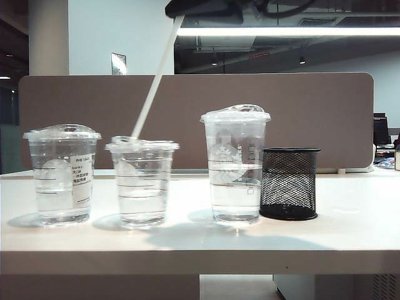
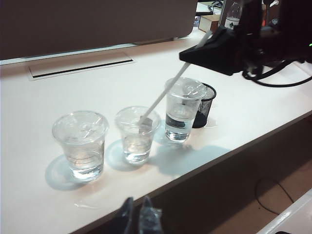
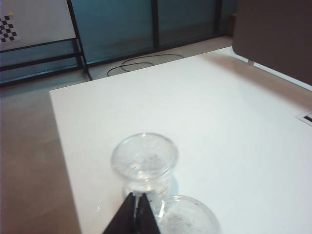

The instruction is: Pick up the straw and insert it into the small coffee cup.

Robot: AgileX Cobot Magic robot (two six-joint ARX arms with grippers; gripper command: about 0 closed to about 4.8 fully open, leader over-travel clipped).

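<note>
The straw (image 1: 155,80) slants down from my right gripper (image 1: 206,7), which is shut on its upper end at the top of the exterior view. Its lower tip rests on the lid of the small coffee cup (image 1: 142,181), the short middle cup with thin lines. The left wrist view shows the straw (image 2: 165,92) running from the right gripper (image 2: 219,48) to that cup (image 2: 138,134). In the right wrist view the fingertips (image 3: 138,197) pinch the straw above the cup's lid (image 3: 187,217). My left gripper (image 2: 138,217) hangs shut and empty off the table's front edge.
A wider clear cup with a white label (image 1: 62,175) stands left of the small cup. The tallest clear cup (image 1: 235,165) stands to its right, beside a black mesh holder (image 1: 289,183). A brown partition (image 1: 312,112) runs along the back of the white table (image 1: 350,225).
</note>
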